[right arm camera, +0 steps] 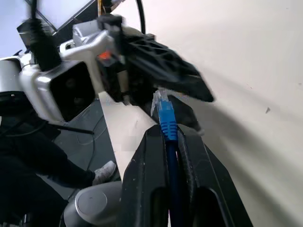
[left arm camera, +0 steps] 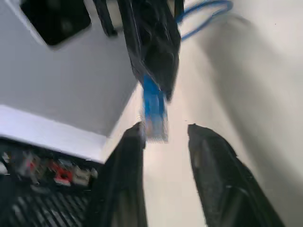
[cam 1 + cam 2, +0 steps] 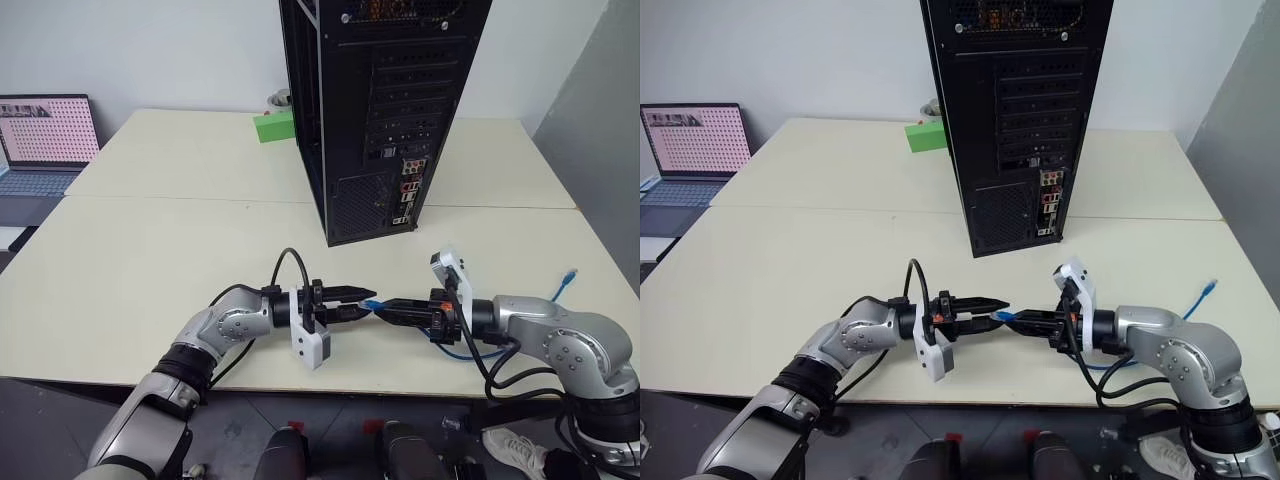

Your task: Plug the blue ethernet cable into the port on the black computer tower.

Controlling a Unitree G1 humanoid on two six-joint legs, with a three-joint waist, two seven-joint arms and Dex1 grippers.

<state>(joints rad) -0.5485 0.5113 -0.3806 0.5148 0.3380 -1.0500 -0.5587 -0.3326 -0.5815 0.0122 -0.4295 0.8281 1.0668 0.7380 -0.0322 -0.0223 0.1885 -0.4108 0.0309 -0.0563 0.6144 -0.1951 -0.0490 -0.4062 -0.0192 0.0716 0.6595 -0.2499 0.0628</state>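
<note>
Right pincer (image 1: 166, 142) clamped on cable (image 1: 166, 124) behind its plug, near surface's (image 3: 150, 260) front edge. Left pincer (image 2: 165, 142) apart, fingers flanking plug tip. Tower (image 3: 380, 110) upright mid-surface.

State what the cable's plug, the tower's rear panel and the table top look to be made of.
The blue ethernet cable ends in a plug that looks like translucent blue plastic, glossy.
The black computer tower: likely painted sheet metal, matte, with punched vent holes and slotted covers.
The table: smooth cream surface, probably laminate; the seams suggest joined panels.
</note>
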